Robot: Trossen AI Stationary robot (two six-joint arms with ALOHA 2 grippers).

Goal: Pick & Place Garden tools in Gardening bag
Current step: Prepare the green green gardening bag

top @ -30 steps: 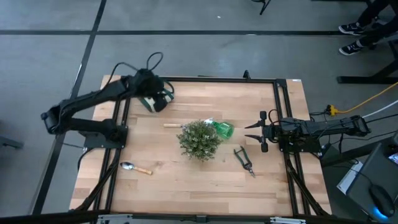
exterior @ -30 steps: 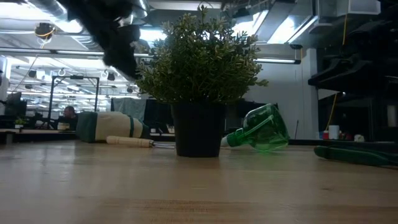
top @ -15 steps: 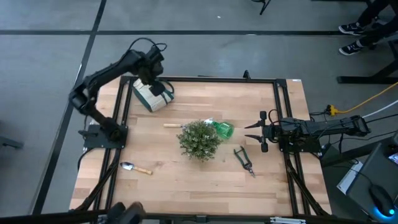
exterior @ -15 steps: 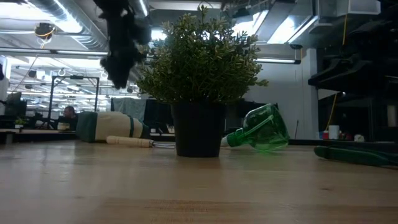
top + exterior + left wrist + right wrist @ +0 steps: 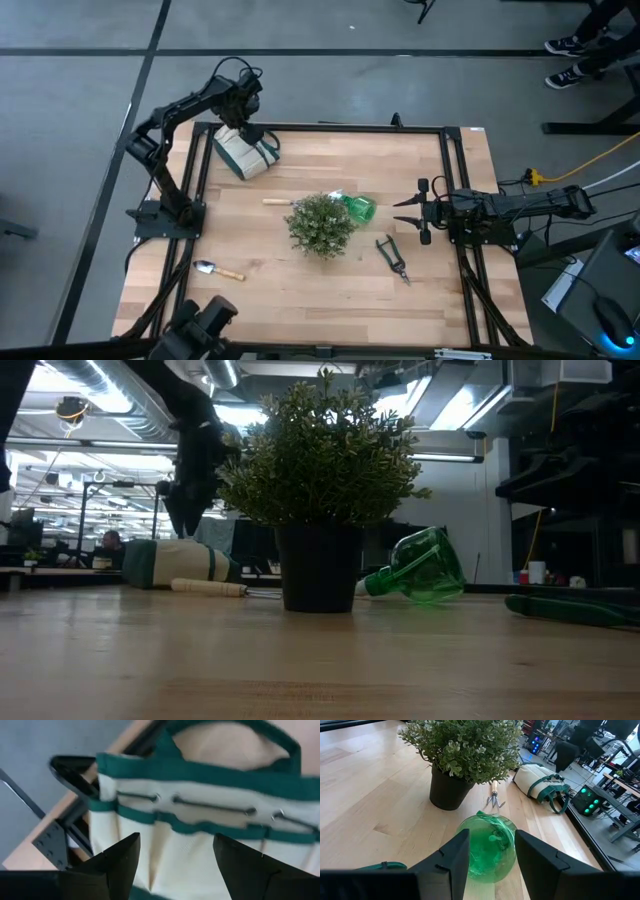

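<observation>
Gardening bag (image 5: 247, 155) is lying on its side at upper left of the high view, near the table's (image 5: 300, 290) corner: cream fabric w/ dark green trim, green loop handles, metal eyelets along the band. Left gripper (image 5: 243, 118) is hovering just above it, fingers (image 5: 115, 865) spread, not touching. Right gripper (image 5: 410, 215) is waiting at mid right, fingers apart, holding nothing. Trowel (image 5: 218, 270) is lying lower left; shears (image 5: 392, 256) are sitting right of the plant (image 5: 320, 224); green tool (image 5: 358, 207) is touching the plant's upper right.
</observation>
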